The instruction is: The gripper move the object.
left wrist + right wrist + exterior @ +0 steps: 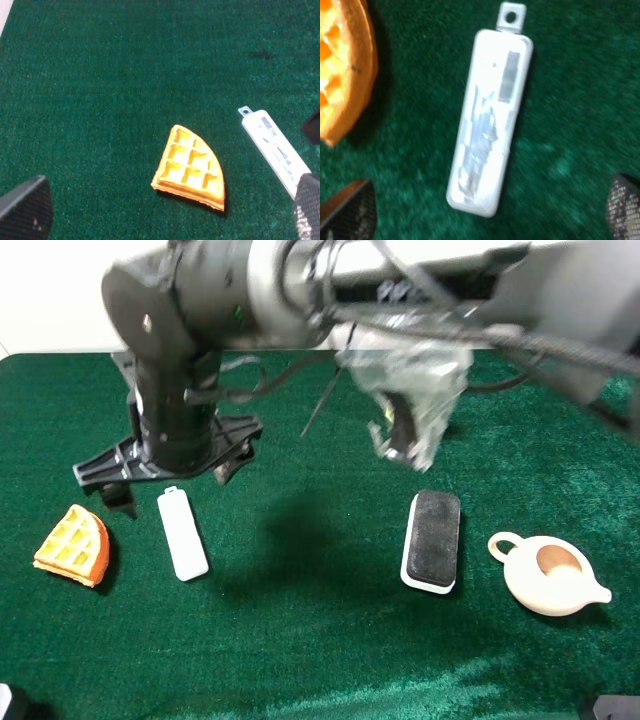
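Observation:
The object, a flat white stick with faint grey marks [182, 534], lies on the green cloth left of centre. It also shows in the right wrist view [487, 125] and the left wrist view [272, 150]. My right gripper [175, 480], a black claw on the big grey and black arm, has reached across from the right. It hovers open just above the stick's far end, its fingertips [345, 212] apart on either side of the stick, not touching it. My left gripper [166, 220] is open and empty, above the cloth near the waffle piece.
An orange waffle wedge [73, 545] lies just left of the stick; it also shows in the left wrist view [190, 170]. A black-topped white block [432, 540] and a cream spouted pot [548, 575] lie to the right. Crumpled clear plastic [410, 410] hangs from the arm.

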Robot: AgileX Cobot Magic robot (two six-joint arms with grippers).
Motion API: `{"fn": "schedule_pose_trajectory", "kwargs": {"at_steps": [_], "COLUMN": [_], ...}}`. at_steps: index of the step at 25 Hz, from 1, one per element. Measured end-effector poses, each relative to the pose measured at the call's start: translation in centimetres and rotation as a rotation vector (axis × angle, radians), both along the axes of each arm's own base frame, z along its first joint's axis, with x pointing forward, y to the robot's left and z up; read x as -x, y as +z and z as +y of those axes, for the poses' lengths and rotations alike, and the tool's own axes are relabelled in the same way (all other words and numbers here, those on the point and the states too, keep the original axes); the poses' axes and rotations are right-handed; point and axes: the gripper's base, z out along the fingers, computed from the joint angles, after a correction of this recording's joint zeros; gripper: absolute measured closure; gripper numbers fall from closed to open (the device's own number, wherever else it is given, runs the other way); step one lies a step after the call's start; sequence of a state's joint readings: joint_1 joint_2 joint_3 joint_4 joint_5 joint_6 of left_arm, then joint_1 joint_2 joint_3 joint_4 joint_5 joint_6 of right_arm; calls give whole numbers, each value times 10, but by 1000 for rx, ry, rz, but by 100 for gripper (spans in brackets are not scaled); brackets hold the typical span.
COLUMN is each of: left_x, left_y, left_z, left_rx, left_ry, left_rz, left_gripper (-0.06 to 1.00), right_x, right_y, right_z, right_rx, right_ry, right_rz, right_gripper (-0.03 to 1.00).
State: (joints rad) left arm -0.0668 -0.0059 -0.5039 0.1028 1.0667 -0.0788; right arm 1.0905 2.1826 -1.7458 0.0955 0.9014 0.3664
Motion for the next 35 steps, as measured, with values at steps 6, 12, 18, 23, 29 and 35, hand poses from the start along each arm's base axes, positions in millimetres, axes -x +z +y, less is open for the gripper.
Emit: {"fn": "schedule_pose_trajectory", "kwargs": {"at_steps": [6, 12, 18, 23, 29, 35], "left_x": [0, 0, 0, 0, 0, 0], "left_y": [0, 0, 0, 0, 0, 0], "left_z": [0, 0, 0, 0, 0, 0], "left_rx": [0, 0, 0, 0, 0, 0], "left_ry": [0, 0, 0, 0, 0, 0], "left_rz": [0, 0, 0, 0, 0, 0], "left_gripper": [-3, -3, -3, -3, -3, -3], "right_x": [-4, -5, -1, 3, 5, 7], "right_y": [37, 67, 97, 128, 157, 183], "right_z": [-21, -43, -61, -73, -90, -112], "right_rx": [32, 77, 100, 65, 62, 91], "right_ry": [13, 61, 132, 153, 208, 228], "right_rz": [6, -6, -53, -135, -260, -392], "right_gripper": [27, 27, 27, 27, 27, 27]}}
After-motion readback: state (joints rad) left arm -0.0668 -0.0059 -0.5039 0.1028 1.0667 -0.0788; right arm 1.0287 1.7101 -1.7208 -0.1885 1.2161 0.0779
